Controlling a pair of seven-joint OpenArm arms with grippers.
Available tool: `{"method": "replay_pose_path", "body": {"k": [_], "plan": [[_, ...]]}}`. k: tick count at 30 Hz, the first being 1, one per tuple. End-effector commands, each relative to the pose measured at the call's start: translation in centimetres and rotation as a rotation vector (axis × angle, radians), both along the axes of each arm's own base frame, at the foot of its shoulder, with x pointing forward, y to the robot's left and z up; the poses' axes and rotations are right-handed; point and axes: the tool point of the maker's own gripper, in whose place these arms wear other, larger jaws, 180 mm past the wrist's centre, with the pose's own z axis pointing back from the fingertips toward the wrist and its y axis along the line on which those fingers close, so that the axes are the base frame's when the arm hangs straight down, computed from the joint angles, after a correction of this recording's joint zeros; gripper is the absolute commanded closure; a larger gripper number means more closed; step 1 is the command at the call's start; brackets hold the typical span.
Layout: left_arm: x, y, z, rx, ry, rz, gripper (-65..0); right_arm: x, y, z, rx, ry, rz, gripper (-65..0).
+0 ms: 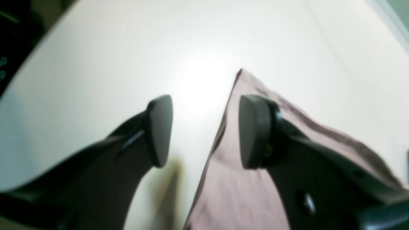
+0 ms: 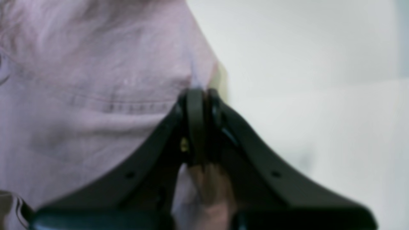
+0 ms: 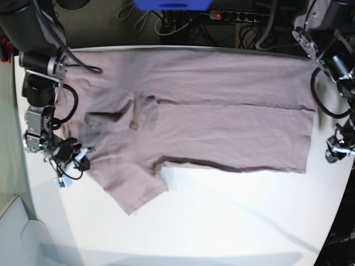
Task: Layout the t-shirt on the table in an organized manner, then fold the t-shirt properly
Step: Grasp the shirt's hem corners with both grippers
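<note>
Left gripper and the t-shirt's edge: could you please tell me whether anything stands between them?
Nothing visible does. The left gripper hangs open over the bare white table, one finger already above the t-shirt at its edge.

Bright, even light; both wrist views blurred, table (image 1: 198, 83) glaring.

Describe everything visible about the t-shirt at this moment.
The t-shirt is a plain dusty mauve soft knit, spread mostly flat across the white table, collar end toward the base view's left and hem at its right. One short sleeve fans toward the near edge. Wrinkles gather by the collar. The right gripper is shut on cloth at a stitched edge. The left gripper stands open at the hem corner, one finger over the cloth.
</note>
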Motion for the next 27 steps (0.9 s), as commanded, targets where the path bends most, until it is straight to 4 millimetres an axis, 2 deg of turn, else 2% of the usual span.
{"method": "replay_pose_path", "body": {"k": [1,6,11,17,27], "plan": [[1.7,0.8,2.1,0.036,-0.064,-0.005,-32.5,0.2,-0.7,0.5,-0.026,0.003,0.004,0.0],[5.2,-1.2,0.3,0.027,-0.052,-0.055,-32.5,0.0,-0.7,0.3,-0.026,0.007,0.004,0.0],[6.1,-1.1,-1.8,0.005,-0.027,-0.026,-32.5,0.0,-0.7,0.2,-0.028,0.011,0.005,0.0],[5.9,-1.8,-3.6,0.051,0.015,-0.052,-32.5,0.0,-0.7,0.2,-0.029,0.014,0.006,0.0],[5.2,-5.2,-7.0,0.084,0.105,-0.14,-32.1,0.0,-0.7,0.2,-0.028,0.013,0.005,0.0]]}}
